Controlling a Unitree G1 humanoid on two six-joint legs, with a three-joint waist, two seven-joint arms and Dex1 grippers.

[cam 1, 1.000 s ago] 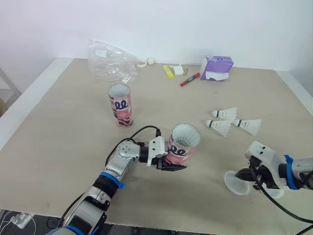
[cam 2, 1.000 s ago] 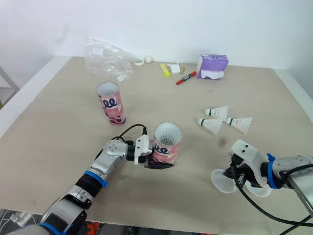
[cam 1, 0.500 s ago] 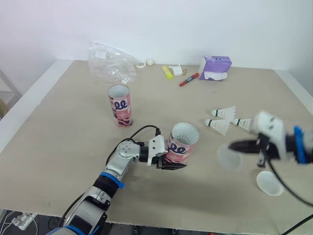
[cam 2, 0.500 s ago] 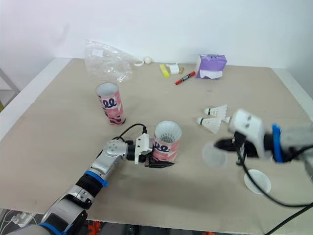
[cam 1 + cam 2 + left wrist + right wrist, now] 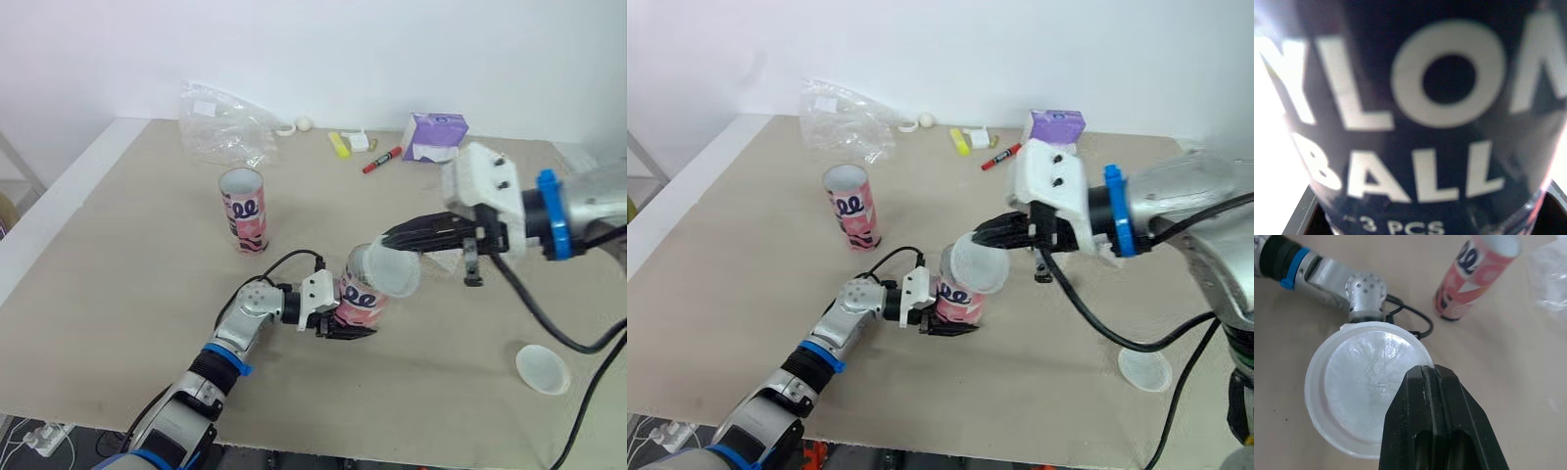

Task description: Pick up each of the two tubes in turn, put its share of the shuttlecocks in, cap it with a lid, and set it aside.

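We've got the left jaws clamped on the tube [image 5: 361, 299] near mid-table [image 5: 127, 255], the right jaws pinching a lid [image 5: 390, 272] right at its mouth, so capping looks imminent, while the far-left tube [image 5: 243, 210] stands uncapped and a spare lid [image 5: 542, 368] lies near right.

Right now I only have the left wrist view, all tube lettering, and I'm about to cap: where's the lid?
Observer: The right tool pinches the lid by its rim at the mouth of the held tube.
Operator: Is it on?
Observer: Not yet; it is still held tilted at the mouth.
Operator: Any spare lid?
Observer: A second lid lies flat on the table, toward the robot's right.
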